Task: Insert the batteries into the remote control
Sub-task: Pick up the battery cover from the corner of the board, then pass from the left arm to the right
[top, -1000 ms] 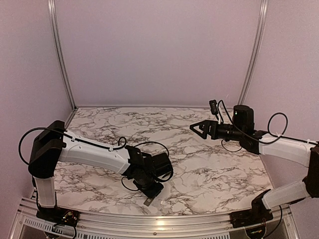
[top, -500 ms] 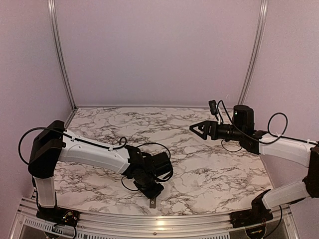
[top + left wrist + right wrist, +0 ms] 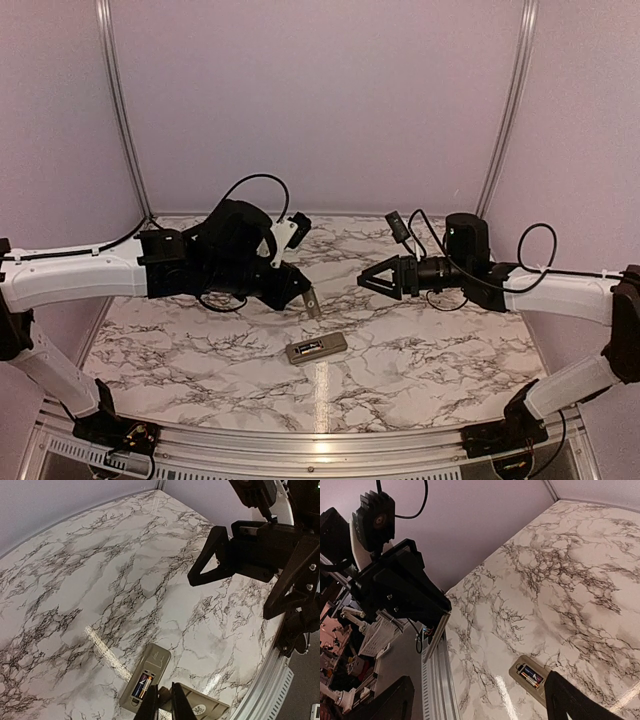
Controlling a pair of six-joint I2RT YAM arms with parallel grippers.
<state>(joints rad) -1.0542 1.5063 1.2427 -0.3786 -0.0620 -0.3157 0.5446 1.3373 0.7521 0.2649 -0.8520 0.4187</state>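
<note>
One left tool [image 3: 308, 293], gripping cover plate [image 3: 314, 306], rose, baring remote control [image 3: 316, 348]

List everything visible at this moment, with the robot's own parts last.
remote control: one, grey-tan back up, lying on the table near front centre.
batteries: dark, inside the remote control's open recess; count unclear.
cover plate: one, grey, held in the air above the remote control.
table: one, white marble with dark veins.
left gripper: black, shut on the cover plate.
right gripper: black, open, empty, above the table.
</note>
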